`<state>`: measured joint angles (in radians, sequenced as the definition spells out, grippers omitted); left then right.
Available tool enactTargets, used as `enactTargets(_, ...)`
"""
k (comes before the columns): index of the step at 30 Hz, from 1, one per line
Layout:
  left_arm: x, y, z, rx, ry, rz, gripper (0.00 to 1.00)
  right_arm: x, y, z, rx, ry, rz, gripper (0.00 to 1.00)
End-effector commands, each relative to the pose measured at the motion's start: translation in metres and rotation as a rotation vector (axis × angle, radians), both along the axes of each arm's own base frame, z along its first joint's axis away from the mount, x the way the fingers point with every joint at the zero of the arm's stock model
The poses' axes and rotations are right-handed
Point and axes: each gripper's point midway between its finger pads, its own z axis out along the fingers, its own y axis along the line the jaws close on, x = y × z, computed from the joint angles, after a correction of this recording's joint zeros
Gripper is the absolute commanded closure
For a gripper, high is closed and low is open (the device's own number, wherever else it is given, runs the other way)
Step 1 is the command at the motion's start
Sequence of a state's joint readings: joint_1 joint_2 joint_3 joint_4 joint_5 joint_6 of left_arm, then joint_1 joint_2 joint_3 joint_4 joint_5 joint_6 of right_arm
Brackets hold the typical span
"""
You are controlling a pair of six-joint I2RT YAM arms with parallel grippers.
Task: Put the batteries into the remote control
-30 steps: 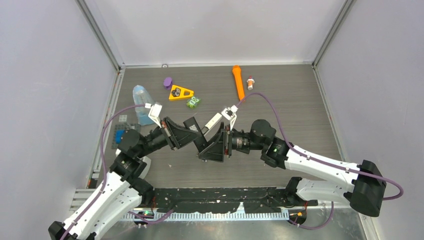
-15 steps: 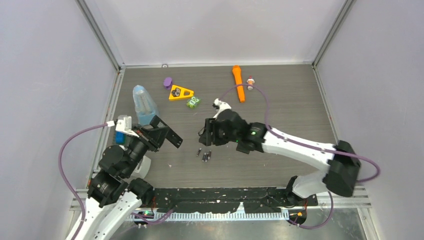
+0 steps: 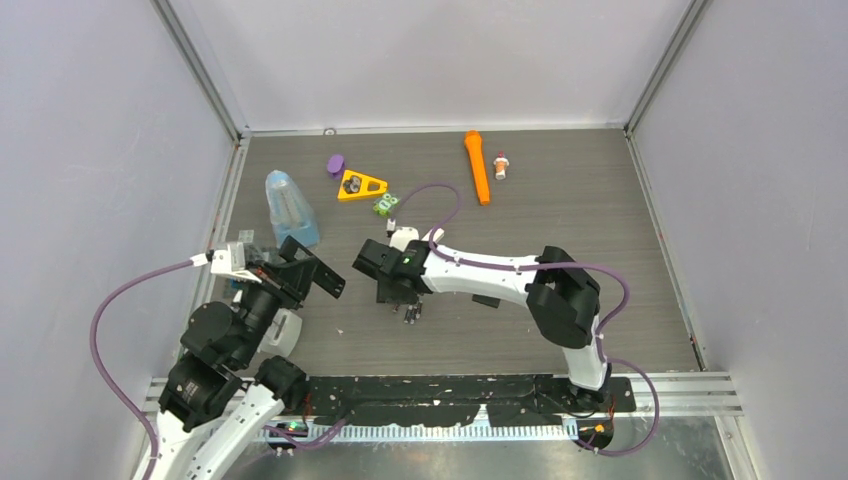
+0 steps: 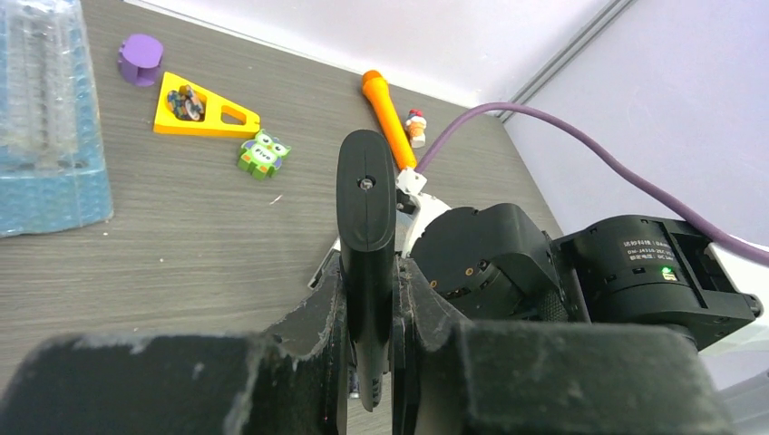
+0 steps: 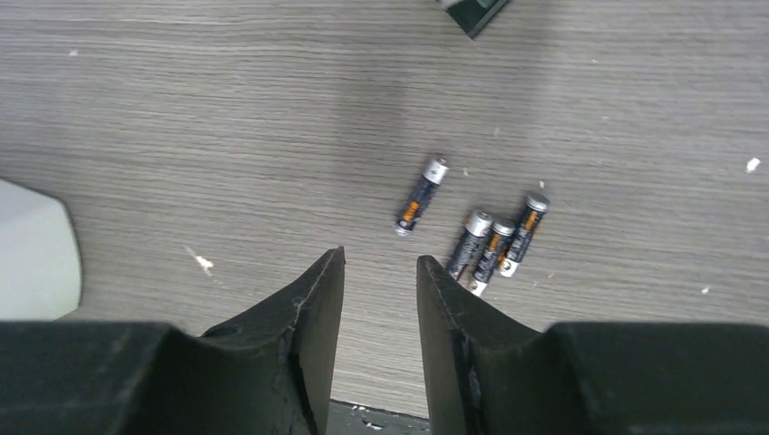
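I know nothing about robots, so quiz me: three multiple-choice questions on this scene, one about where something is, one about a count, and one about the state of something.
1. Where do the batteries lie?
A. Loose on the table, just ahead of the right gripper.
B. At the table's far edge.
C. Off the table, on the metal rail.

2. How many batteries show in the right wrist view?
A. Two.
B. Four.
C. Six.

3. How does the right gripper stand?
A. Shut on a battery.
B. Shut tight on nothing.
C. Open, holding nothing.

Answers:
1 A: they lie on bare wood grain beyond its fingertips.
2 B: one lies apart and three lie side by side.
3 C: only table shows in the gap between its fingers.
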<state>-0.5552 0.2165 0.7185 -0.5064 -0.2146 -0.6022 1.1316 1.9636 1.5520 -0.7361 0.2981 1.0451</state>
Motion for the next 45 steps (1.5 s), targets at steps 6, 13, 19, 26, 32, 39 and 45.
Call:
enactTargets(6,-0.007,0.015,0.018,-0.021,-0.055,0.049,1.00,0.010,-0.010,0.007,-0.063,-0.012,-0.175,0.57)
enactTargets(13,-0.013,0.019,0.029,-0.034,-0.080,0.050,1.00,0.011,-0.006,-0.001,-0.117,0.057,-0.217,0.58)
enactTargets(19,-0.017,0.019,0.031,-0.030,-0.078,0.038,1.00,0.012,0.000,-0.004,-0.090,0.072,-0.239,0.58)
enactTargets(26,-0.019,0.021,0.032,-0.038,-0.084,0.040,1.00,0.012,-0.005,-0.008,-0.100,0.084,-0.245,0.59)
enactTargets(32,-0.022,0.018,0.030,-0.033,-0.077,0.018,1.00,0.011,-0.009,-0.014,-0.096,0.123,-0.252,0.65)
enactTargets(39,-0.021,0.011,0.021,-0.038,-0.057,-0.011,1.00,0.004,-0.012,-0.031,-0.096,0.168,-0.216,0.67)
enactTargets(45,-0.018,0.007,0.014,-0.040,-0.038,-0.015,1.00,0.009,-0.015,-0.040,-0.109,0.187,-0.222,0.63)
